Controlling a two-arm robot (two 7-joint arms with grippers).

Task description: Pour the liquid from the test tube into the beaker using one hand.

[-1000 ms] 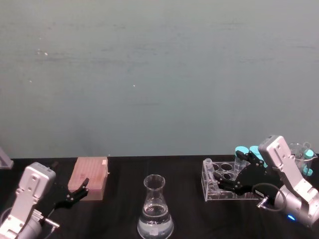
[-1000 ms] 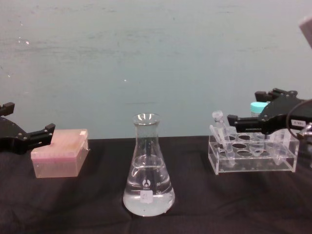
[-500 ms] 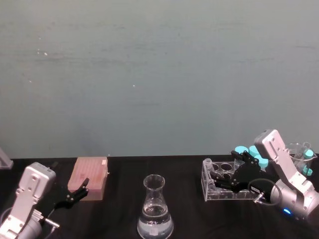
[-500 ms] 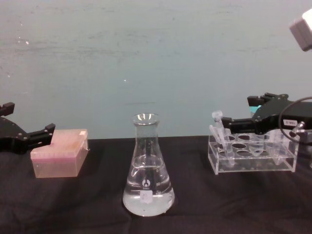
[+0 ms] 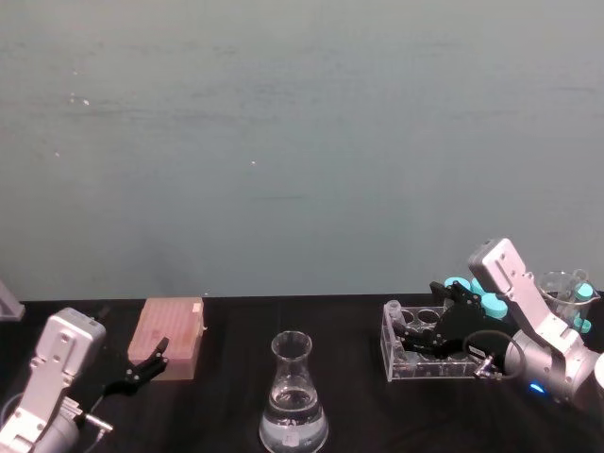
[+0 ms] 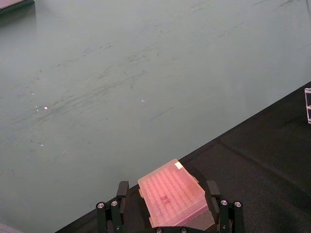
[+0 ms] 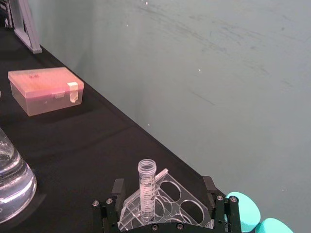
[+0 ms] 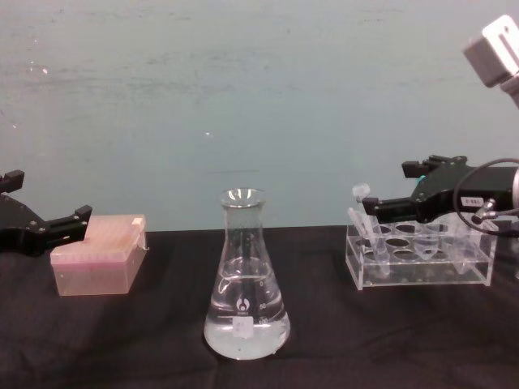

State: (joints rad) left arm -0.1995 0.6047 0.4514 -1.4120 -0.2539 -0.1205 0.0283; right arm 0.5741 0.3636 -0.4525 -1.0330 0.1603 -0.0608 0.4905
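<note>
The step in hand is reaching for the test tube (image 7: 146,185), which stands in the rack (image 8: 422,267). The right gripper (image 7: 163,187) is just beside it with its fingers spread. Next it must close gently, then lift the tube toward the beaker (image 8: 246,284). The left gripper (image 5: 149,364) is parked, also spread.

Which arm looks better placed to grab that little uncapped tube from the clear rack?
The right. Its open end effector is at the rack, facing the test tube. The left end effector sits by the pink box, on the beaker's far side.
</note>
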